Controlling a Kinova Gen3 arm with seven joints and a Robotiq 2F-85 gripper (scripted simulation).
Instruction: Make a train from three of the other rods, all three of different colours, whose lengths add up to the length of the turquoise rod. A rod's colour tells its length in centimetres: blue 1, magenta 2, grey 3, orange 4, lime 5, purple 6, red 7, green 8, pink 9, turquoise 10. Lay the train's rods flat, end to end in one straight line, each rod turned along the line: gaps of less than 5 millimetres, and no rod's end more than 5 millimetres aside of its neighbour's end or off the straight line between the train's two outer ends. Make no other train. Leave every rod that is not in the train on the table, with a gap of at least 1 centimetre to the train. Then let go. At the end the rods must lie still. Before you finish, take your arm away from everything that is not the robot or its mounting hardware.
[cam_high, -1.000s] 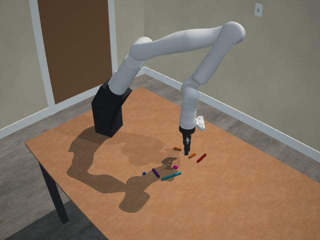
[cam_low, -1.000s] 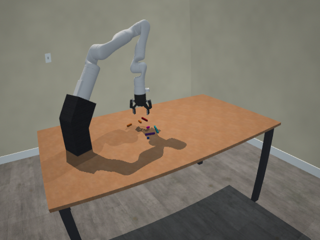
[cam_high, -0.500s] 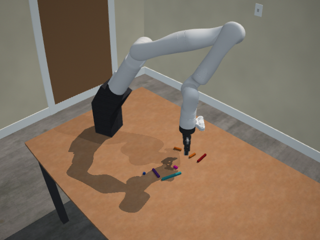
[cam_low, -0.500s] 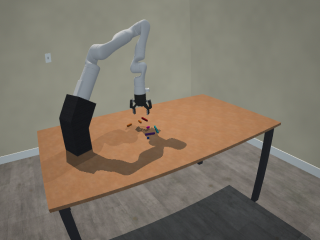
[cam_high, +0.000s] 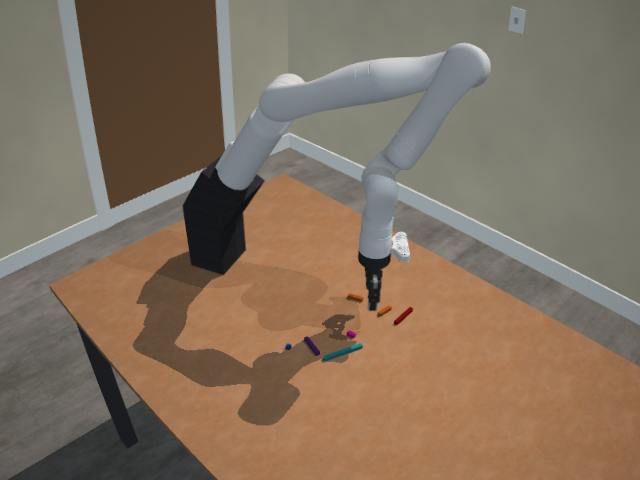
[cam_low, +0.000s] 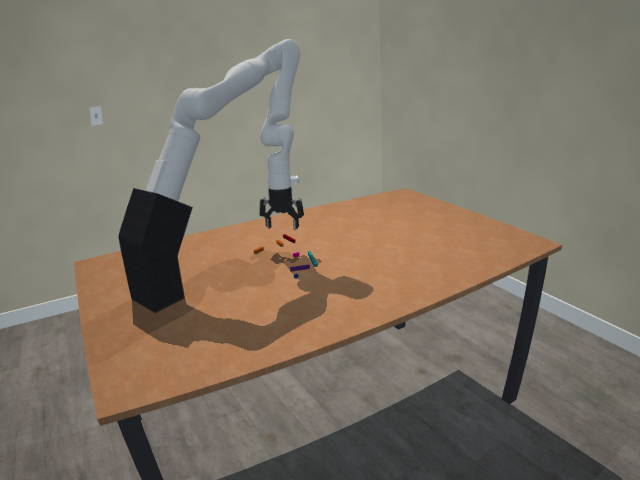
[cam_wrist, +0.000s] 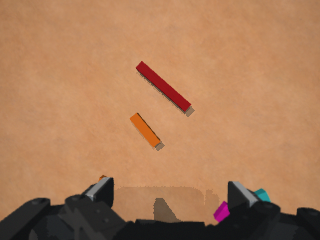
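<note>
We have our gripper (cam_high: 372, 308) (cam_low: 281, 226) (cam_wrist: 169, 191) wide open above the table (cam_high: 465, 392) (cam_low: 439, 248), pointing down, with nothing between its fingers. Just ahead in our wrist view lies the nearer orange rod (cam_high: 384, 310) (cam_low: 279, 242) (cam_wrist: 145, 130), slanted, and beyond it the red rod (cam_high: 403, 315) (cam_low: 288, 238) (cam_wrist: 164, 86), a narrow strip of wood between them. The other orange rod (cam_high: 355, 297) (cam_low: 258, 250) sits toward the base. On the other side we see the magenta rod (cam_high: 351, 334) (cam_low: 296, 254) (cam_wrist: 221, 212) near the turquoise rod (cam_high: 342, 352) (cam_low: 312, 258) (cam_wrist: 262, 195). The purple rod (cam_high: 311, 346) (cam_low: 299, 268) lies between turquoise and the little blue rod (cam_high: 288, 346) (cam_low: 296, 275). We have all of them well inside the table's edges, with broad room past the turquoise rod, away from the base.
</note>
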